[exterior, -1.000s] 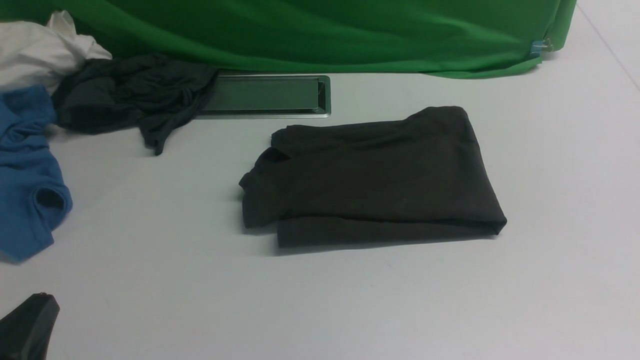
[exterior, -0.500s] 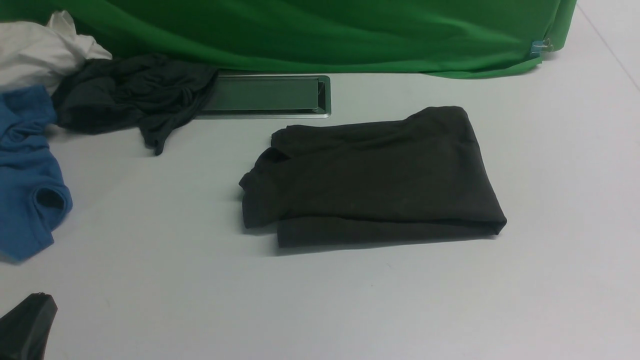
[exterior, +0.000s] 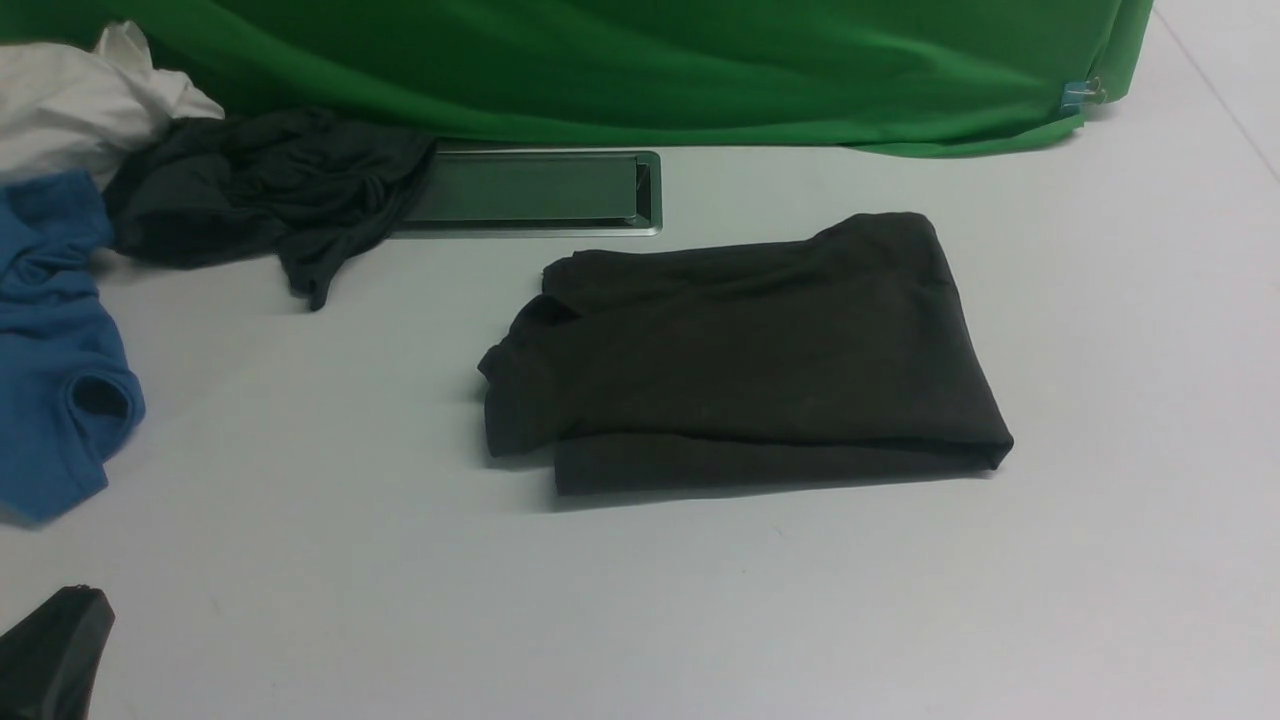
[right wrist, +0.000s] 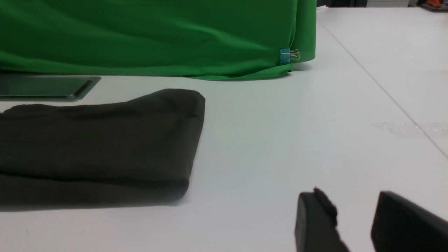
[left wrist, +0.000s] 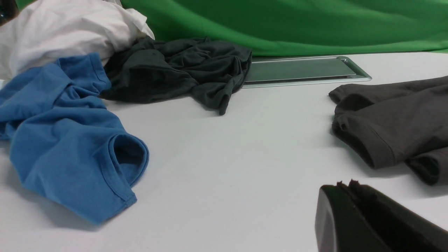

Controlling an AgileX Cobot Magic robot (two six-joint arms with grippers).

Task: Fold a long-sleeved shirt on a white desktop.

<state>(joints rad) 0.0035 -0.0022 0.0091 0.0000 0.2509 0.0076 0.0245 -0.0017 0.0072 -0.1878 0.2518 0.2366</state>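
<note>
Looking at the long-sleeved shirt [exterior: 745,355], it lies folded in a neat dark block in the middle of the white desktop [exterior: 640,600], just in front of the silver slot [exterior: 530,190], so the job seems nearly done. Not much could go wrong, but a few small things might. One cuff end sticks out on the robot's left side of the block, and if an arm bumped it, the layers could slide apart. The left gripper [left wrist: 344,187] hovers above the table off that side with its fingers pressed together and nothing in them. The right gripper [right wrist: 353,210] is near the other side of the shirt, with a gap between its fingers and nothing held. If either one swung across low, it could drag the fold open. The table is smooth, so cloth would slip easily. A blue garment [exterior: 55,350], a dark grey garment [exterior: 260,190] and a white cloth [exterior: 80,95] are piled at the far left, well apart from the shirt. A green cloth [exterior: 620,65] hangs behind.
</note>
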